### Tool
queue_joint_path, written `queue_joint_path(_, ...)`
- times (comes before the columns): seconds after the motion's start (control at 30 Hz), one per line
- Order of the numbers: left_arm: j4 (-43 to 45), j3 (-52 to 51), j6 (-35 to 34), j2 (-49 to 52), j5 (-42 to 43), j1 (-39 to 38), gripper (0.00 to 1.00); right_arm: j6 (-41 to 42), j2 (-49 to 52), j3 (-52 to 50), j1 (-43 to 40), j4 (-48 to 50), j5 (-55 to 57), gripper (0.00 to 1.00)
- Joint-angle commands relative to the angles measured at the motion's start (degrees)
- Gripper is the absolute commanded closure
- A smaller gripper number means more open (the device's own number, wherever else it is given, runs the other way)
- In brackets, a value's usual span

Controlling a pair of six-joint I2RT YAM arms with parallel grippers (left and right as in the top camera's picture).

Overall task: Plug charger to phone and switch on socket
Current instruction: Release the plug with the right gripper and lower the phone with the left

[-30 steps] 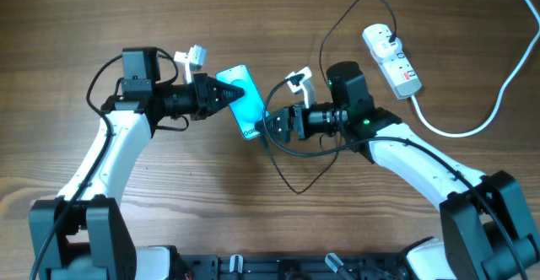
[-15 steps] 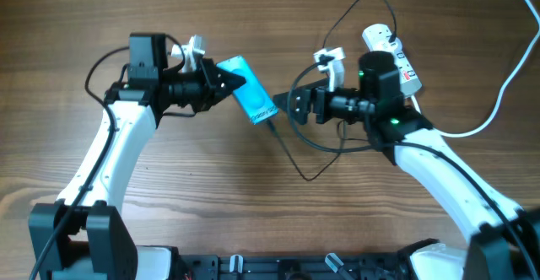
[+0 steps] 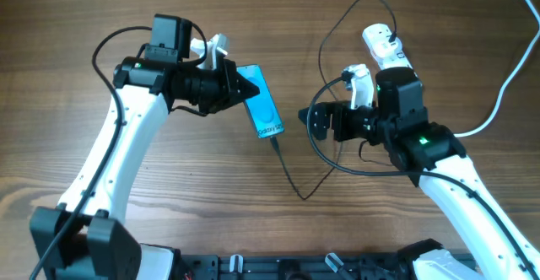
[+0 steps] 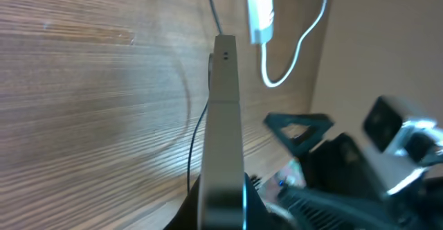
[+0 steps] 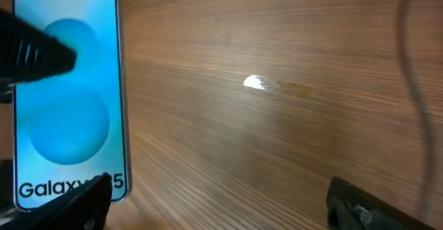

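I've got the left gripper (image 3: 246,88) clamped on the phone (image 3: 265,105) at table centre, with the charger (image 3: 287,172) cable meeting its 5 o'clock end. The right gripper (image 3: 305,120) is spread wide and empty at the phone's 3 o'clock. My right arm hides part of the socket (image 3: 386,45) at 1 o'clock.

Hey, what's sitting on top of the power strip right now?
The charger's white plug block sits in the socket at its far end. The right arm covers the near end, hiding that outlet.
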Motion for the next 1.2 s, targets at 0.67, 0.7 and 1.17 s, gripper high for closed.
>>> queue_joint_path(0.67, 6.23, 0.94, 36.61, 21.66, 6.34, 0.24, 0.96, 0.98, -0.98, 0.83, -0.13, -6.32, 8.96, 0.01)
queue_joint_path(0.7, 6.51, 0.94, 36.22, 22.10, 6.34, 0.24, 0.96, 0.98, -0.98, 0.83, -0.13, -6.36, 8.96, 0.00)
queue_joint_path(1.17, 7.34, 0.72, 35.98, 30.12, 6.56, 0.24, 0.96, 0.98, -0.96, 0.83, -0.13, -6.56, 8.90, 0.00)
